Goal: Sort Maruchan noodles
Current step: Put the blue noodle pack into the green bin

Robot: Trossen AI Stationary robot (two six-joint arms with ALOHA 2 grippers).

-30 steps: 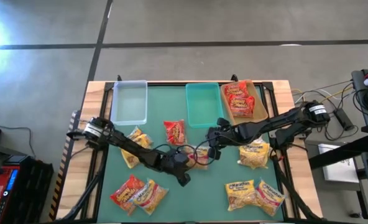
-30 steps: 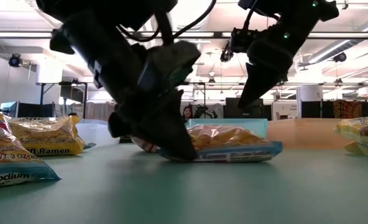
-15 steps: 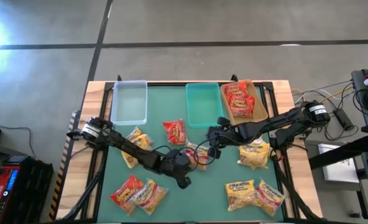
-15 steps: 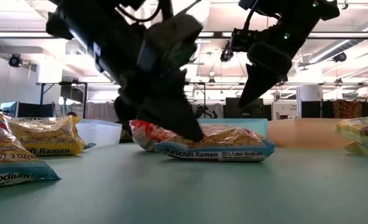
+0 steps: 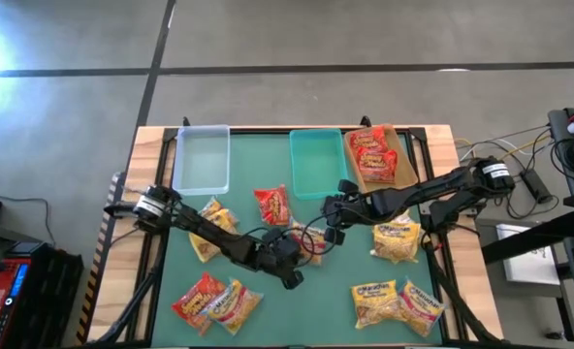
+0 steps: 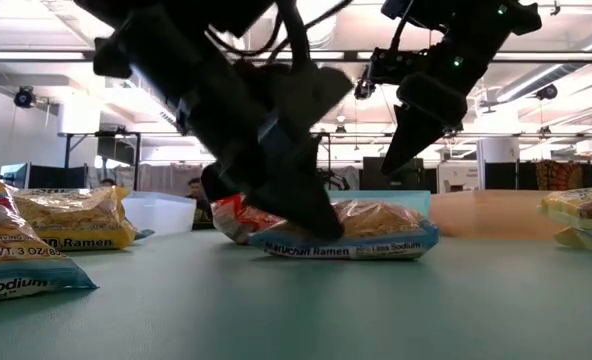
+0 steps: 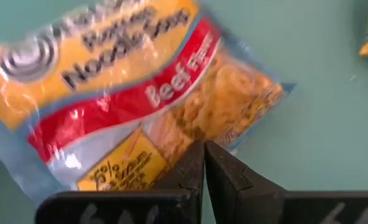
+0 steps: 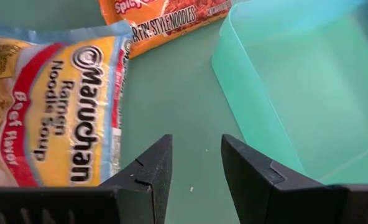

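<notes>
A Maruchan beef-flavour packet (image 5: 309,244), yellow and red with blue edges, lies flat on the green table near its middle; it also shows as the packet (image 7: 128,93) and the packet (image 8: 53,112) in the wrist views. My left gripper (image 7: 204,149) is shut, with its tips at the packet's near-left edge (image 6: 361,238). My right gripper (image 8: 193,155) hangs open above the table (image 5: 331,231), between this packet and the teal bin (image 5: 316,163), with nothing between its fingers. My left gripper touches the beef packet with its shut fingertips (image 6: 321,222), at the packet's edge below the red band (image 7: 193,127). The fingers slant down from the table's near-left side. The packet lies flat on the table under them.
At the far edge stand a clear bin (image 5: 202,160), the teal bin and a tan bin (image 5: 403,165) holding red packets. A red packet (image 5: 274,206) lies behind the beef one. Other packets lie at the left (image 5: 212,225), near left (image 5: 214,302), right (image 5: 397,239) and near right (image 5: 398,302).
My left gripper, staying shut, has rolled its wrist and its tips have gone from the table in front of the packet's left end onto the packet. The packet has turned a little and settled flat, its long label side now toward the near edge.
</notes>
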